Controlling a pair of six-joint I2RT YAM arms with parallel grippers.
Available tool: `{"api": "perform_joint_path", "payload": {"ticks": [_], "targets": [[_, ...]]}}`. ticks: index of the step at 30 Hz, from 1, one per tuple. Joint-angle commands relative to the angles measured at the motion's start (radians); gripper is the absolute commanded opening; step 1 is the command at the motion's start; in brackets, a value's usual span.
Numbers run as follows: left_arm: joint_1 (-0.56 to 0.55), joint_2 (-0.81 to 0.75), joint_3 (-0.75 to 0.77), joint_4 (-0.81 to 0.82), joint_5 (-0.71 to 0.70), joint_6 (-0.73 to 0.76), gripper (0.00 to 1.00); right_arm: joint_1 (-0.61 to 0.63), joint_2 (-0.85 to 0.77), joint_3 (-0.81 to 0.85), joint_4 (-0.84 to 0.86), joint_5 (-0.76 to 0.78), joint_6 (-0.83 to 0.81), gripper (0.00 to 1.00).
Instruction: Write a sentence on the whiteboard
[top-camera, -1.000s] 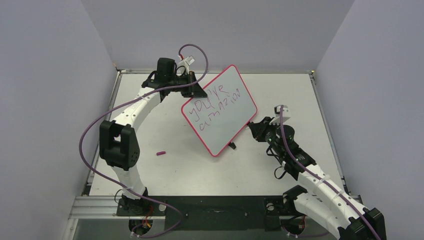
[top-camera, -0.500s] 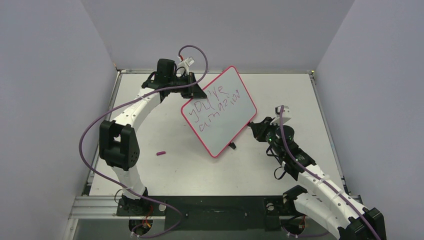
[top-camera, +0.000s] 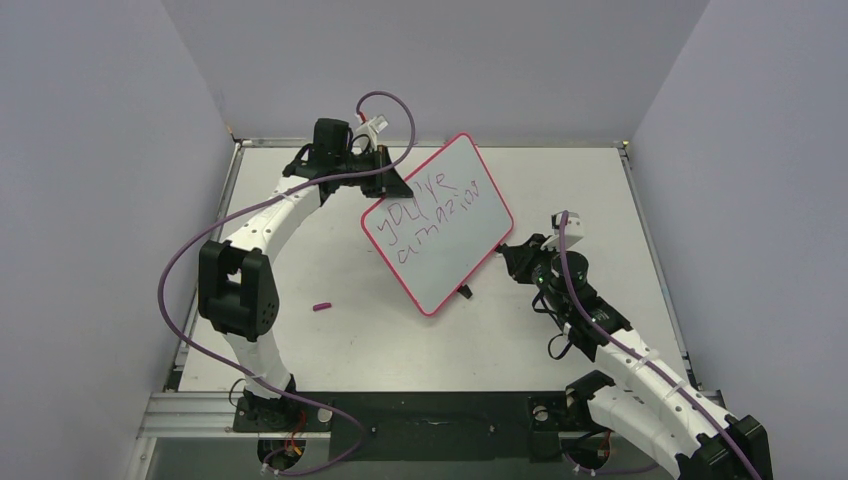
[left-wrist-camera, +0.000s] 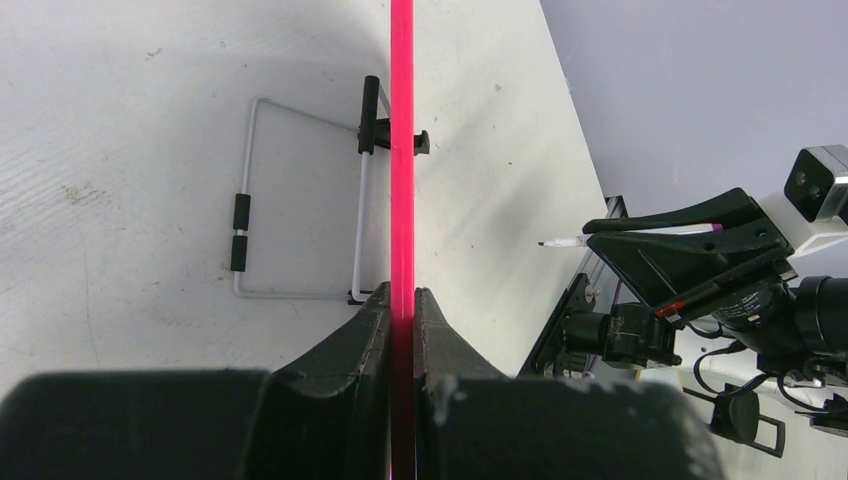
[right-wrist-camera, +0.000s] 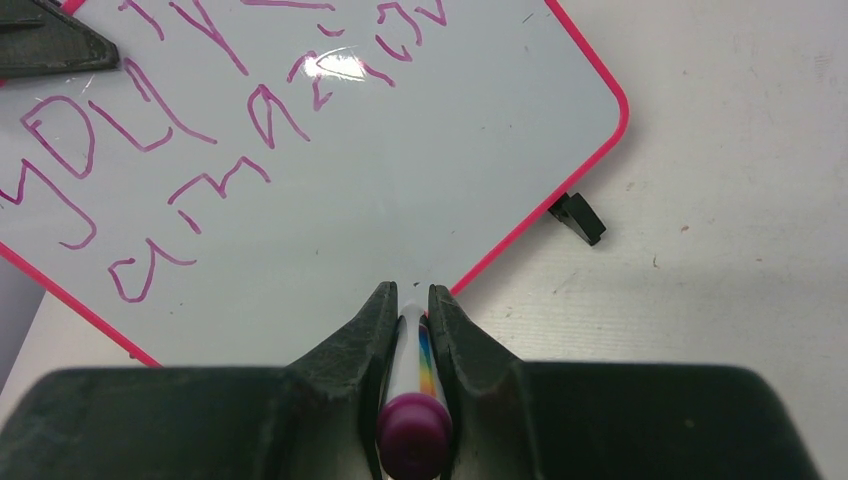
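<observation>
Whiteboard (top-camera: 450, 265): pink-rimmed, propped tilted at mid tabletop (top-camera: 580, 190), a wire stand (left-wrist-camera: 240, 212) behind it. Sentence (top-camera: 432, 212): two purple lines, roughly "you're amazing". Left tool (left-wrist-camera: 402, 297): clamped on the board's upper-left rim. Right tool (right-wrist-camera: 411, 296): closed around a purple-ended marker (right-wrist-camera: 414, 425), pointing at the board's lower-right part.

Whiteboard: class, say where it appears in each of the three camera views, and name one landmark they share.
Top external: the whiteboard stands tilted in the middle of the picture.
Left wrist: the whiteboard is edge-on, a pink vertical line up the middle.
Right wrist: the whiteboard fills the upper left, face on.
Shared landmark: the left gripper, clamped on the board's edge.
</observation>
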Motion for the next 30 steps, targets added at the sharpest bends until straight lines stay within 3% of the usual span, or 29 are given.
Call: {"api": "perform_joint_path", "payload": {"ticks": [1, 30], "targets": [[0.007, -0.093, 0.018, 0.089, 0.070, -0.017, 0.00, 0.008, -0.006, 0.001, 0.042, 0.011, 0.011, 0.00], [-0.034, -0.078, -0.027, 0.149, 0.043, -0.044, 0.00, 0.008, 0.021, -0.019, 0.085, -0.021, 0.007, 0.00]]}}
